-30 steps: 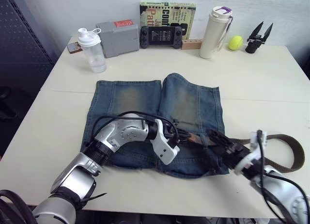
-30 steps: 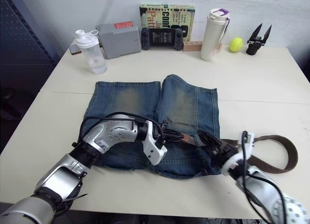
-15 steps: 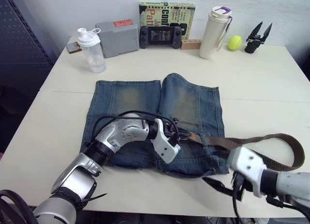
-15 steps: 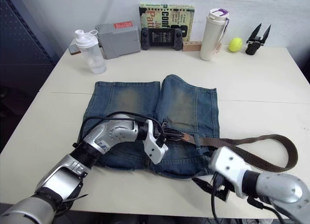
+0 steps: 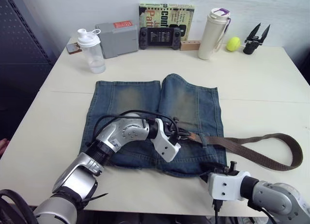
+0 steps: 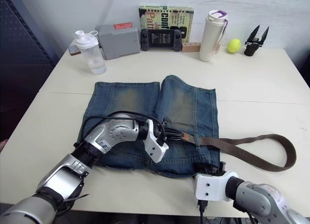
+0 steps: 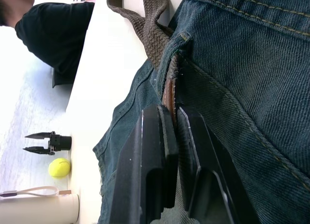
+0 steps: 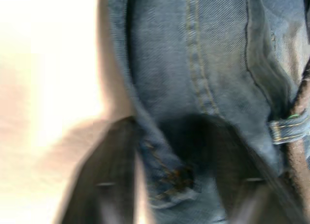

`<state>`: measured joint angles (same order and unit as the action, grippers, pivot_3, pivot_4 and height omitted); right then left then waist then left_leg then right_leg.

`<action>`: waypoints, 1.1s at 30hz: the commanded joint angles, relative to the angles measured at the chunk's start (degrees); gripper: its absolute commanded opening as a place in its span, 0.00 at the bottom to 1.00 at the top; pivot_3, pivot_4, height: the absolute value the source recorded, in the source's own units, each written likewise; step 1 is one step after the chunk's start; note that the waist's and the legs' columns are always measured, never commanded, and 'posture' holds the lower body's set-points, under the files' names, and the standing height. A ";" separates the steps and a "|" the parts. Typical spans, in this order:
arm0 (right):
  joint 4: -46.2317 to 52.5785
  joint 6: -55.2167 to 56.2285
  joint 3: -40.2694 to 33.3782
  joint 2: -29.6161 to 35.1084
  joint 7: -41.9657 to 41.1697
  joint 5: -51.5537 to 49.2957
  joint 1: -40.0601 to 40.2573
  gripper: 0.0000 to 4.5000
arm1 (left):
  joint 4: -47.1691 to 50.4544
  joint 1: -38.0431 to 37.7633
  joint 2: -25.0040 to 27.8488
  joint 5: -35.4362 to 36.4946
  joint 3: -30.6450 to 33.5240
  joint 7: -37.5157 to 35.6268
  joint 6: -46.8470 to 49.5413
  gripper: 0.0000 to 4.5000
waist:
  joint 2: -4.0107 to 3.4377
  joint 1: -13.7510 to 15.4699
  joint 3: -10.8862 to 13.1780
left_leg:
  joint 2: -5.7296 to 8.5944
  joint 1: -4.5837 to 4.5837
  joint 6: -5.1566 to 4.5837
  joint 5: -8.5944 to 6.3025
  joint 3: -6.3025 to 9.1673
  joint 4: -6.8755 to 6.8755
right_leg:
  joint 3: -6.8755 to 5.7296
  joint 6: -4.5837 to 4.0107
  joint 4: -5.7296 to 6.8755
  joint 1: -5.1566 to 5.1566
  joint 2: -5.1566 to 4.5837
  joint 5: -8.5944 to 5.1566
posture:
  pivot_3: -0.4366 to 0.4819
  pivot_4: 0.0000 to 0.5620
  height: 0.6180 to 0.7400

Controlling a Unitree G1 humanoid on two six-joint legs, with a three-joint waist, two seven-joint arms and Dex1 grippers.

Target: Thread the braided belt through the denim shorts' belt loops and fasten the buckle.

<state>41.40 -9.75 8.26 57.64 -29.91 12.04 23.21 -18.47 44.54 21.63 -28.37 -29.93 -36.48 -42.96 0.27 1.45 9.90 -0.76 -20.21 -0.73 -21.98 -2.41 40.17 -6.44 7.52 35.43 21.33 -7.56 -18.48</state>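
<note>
The denim shorts [image 5: 145,103] lie flat on the table, waistband toward me. The braided belt [image 5: 261,156] runs from the waistband out to the right in a long flat loop on the table. My left gripper [image 5: 186,135] lies on the waistband and is shut on the belt's brown tip. In the left wrist view that tip [image 7: 169,90] comes out from under a belt loop [image 7: 178,59] into the pinch. My right gripper [image 5: 215,167] is at the near right corner of the waistband, against the denim edge [image 8: 160,175]. The buckle is hidden.
Along the table's far edge stand a shaker bottle [image 5: 91,50], a grey box [image 5: 117,37], a game console [image 5: 161,36], a book [image 5: 167,13], a white flask [image 5: 215,32], a tennis ball [image 5: 233,43] and a black clamp [image 5: 255,38]. A person in dark clothing [image 7: 53,30] is to the right of the table.
My right gripper has left the belt by the waistband, dropped toward the table's near edge and come up to the waistband's near right corner. The left gripper holds still on the belt tip.
</note>
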 commanded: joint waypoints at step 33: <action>-10.91 -18.85 -19.42 -6.58 -4.22 2.05 -3.82 0.00 | 12.31 -5.84 8.65 -4.95 7.16 10.40 -2.71 0.00 | 0.01 1.56 -0.01 | 0.09 -0.17 -0.01 0.00 -0.03 0.06 | -0.06 0.04 -0.02 0.06 -0.05 0.02 | 0.48 0.27 0.92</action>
<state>31.51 -27.63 -9.09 50.79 -34.56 12.39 18.55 -8.79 39.37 30.30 -34.56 -24.03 -27.55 -45.62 0.27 3.01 9.89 -0.67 -20.38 -0.74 -21.98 -2.44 40.23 -6.50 7.56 35.41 21.40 -7.62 -18.46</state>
